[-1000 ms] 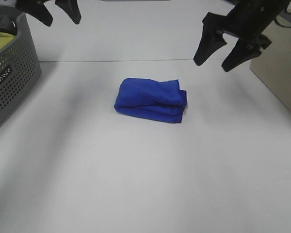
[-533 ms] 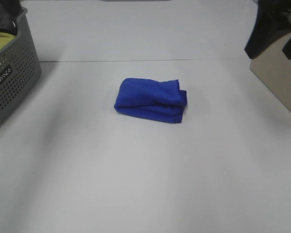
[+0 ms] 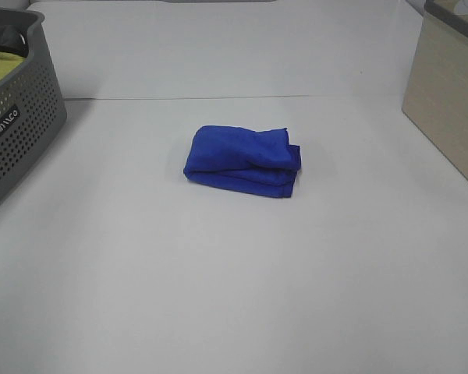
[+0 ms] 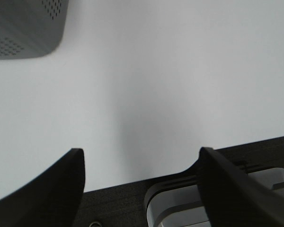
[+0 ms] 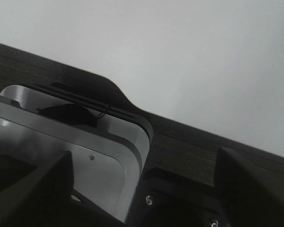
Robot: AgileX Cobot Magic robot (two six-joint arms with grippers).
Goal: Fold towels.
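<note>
The royal-blue towel lies folded into a thick, slightly rumpled bundle in the middle of the white table. Neither gripper shows in the exterior high view. In the left wrist view my left gripper is open and empty, its dark fingers spread wide over the table's edge. In the right wrist view my right gripper is open and empty, its fingers spread over a black surface. The towel shows in neither wrist view.
A grey perforated basket with a yellow-green cloth stands at the left; its corner shows in the left wrist view. A beige box stands at the right. A grey metal base lies under the right gripper.
Both grippers have pulled back out of the exterior high view, the left one first, then the right. The towel has not moved.
</note>
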